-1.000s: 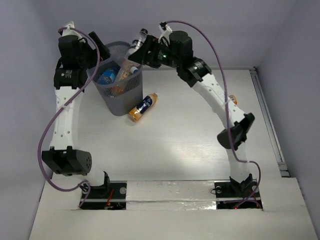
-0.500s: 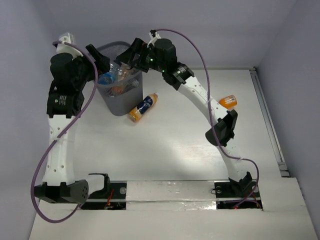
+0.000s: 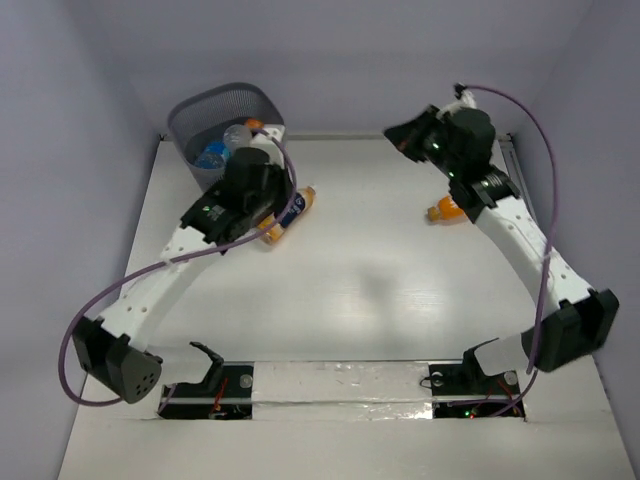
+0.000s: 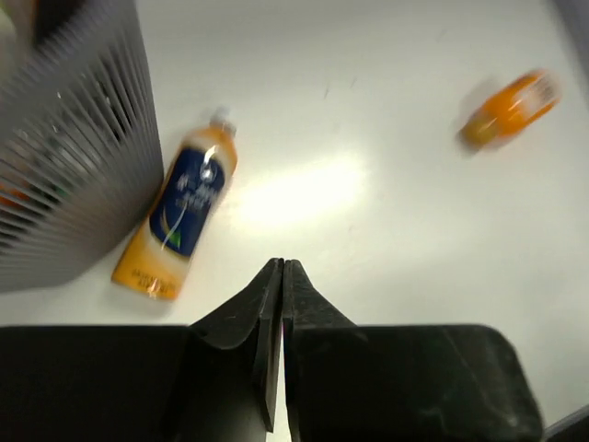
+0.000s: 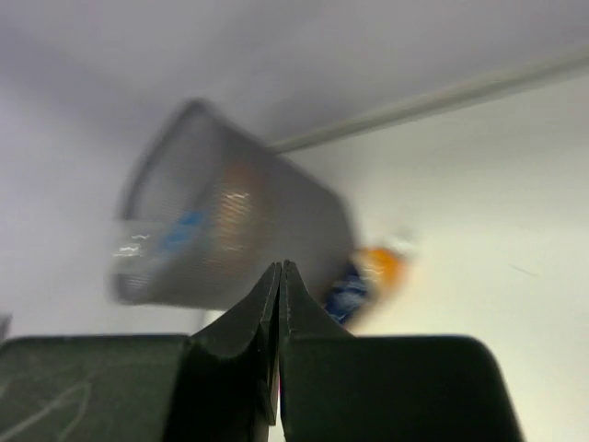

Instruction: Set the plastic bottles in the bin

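Note:
The dark grey mesh bin (image 3: 205, 103) stands at the table's far left corner with several plastic bottles (image 3: 213, 156) inside. An orange bottle with a blue label (image 3: 292, 212) lies on the table against the bin's right side. It also shows in the left wrist view as the labelled bottle (image 4: 184, 207) beside the bin (image 4: 74, 166). A second orange bottle (image 3: 446, 209) lies at the far right. My left gripper (image 4: 282, 263) is shut and empty, just short of the labelled bottle. My right gripper (image 3: 399, 134) is shut and empty, above the far table edge, pointing toward the blurred bin (image 5: 230, 221).
The back wall runs close behind the bin and a raised rail (image 3: 520, 190) borders the table's right side. My left forearm (image 3: 170, 265) crosses the left half of the table and hides the bin's lower part. The right forearm (image 3: 525, 240) passes close by the second orange bottle.
Both grippers were at the bin's rim, the right one holding a bottle over it. That bottle is let go. Both arms have drawn back, the right far to the right, and both grippers have shut.

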Controlling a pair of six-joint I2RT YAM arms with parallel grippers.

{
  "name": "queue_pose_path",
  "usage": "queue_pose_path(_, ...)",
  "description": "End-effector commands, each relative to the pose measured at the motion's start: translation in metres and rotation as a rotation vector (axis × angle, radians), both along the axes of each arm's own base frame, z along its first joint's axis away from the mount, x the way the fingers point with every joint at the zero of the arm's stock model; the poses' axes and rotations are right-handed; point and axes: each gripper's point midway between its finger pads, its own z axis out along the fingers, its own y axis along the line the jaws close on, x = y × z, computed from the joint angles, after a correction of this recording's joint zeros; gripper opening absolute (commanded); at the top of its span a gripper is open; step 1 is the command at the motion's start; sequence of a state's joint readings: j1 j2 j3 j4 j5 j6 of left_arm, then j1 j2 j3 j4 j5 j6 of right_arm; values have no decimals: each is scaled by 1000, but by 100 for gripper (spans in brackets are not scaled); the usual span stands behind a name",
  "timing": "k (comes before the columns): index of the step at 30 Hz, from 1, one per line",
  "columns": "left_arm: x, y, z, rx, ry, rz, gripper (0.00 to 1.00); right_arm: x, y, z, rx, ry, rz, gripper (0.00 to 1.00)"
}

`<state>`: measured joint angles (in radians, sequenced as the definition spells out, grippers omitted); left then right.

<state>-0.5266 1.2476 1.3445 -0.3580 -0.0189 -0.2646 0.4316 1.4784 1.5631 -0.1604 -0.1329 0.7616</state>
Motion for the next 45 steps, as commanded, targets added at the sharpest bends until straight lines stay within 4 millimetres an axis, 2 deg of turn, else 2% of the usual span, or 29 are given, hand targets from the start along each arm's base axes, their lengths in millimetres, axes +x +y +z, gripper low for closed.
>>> queue_pose_path(1,9,3,-45,162,7,63,0,5,-74,-60,-51,65,-181,0)
queue_pose_path(3,11,6,-78,227,48,87,0,0,-101,-75,-55,72,-230,0)
queue_pose_path(4,15,8,-87,244,53,103,6,-7,-113,-93,-63,102,-246,0)
queue_pose_path(5,17,10,-97,263,63,116,11,-4,-133,-102,-64,116,-290,0)
queue_pose_path(6,23,12,-110,297,79,135,18,-5,-142,-112,-66,137,-299,3)
queue_pose_path(7,28,11,-116,307,77,140,25,-5,-152,-121,-63,159,-315,11)
queue_pose_path(8,32,10,-121,322,82,142,40,-4,-171,-138,-60,197,-353,18)
queue_pose_path(9,37,9,-136,358,105,144,46,-4,-179,-143,-51,208,-368,25)
queue_pose_path(10,43,8,-147,386,122,152,56,-6,-197,-153,-43,233,-413,46)
queue_pose_path(11,45,6,-143,386,107,159,60,-8,-196,-156,-42,235,-409,55)
queue_pose_path(12,50,8,-156,431,120,173,65,-7,-209,-159,-36,240,-442,63)
queue_pose_path(13,55,8,-160,442,114,183,72,-7,-214,-162,-34,248,-451,75)
queue_pose_path(14,60,7,-162,454,110,187,75,-7,-218,-169,-34,265,-458,79)
queue_pose_path(15,64,10,-173,492,123,202,77,-6,-226,-172,-32,273,-472,81)
queue_pose_path(17,72,9,-179,529,117,204,79,-5,-231,-179,-22,291,-476,83)
queue_pose_path(18,76,9,-189,554,128,205,79,-5,-233,-185,-7,298,-474,83)
queue_pose_path(19,78,9,-192,574,123,196,79,-5,-241,-189,6,309,-489,84)
queue_pose_path(21,83,8,-200,599,125,189,80,-3,-247,-192,36,302,-491,84)
queue_pose_path(24,91,8,-205,635,109,193,80,-3,-254,-203,48,318,-489,84)
queue_pose_path(27,97,7,-207,651,100,200,80,-2,-262,-215,36,344,-503,87)
queue_pose_path(32,108,3,-204,666,86,203,80,2,-276,-242,39,434,-548,99)
queue_pose_path(36,111,3,-203,675,71,206,81,9,-292,-262,-6,528,-592,100)
queue_pose_path(40,112,1,-218,693,102,194,85,21,-304,-278,-61,601,-623,100)
queue_pose_path(45,115,8,-233,699,138,199,95,28,-311,-303,-138,686,-599,100)
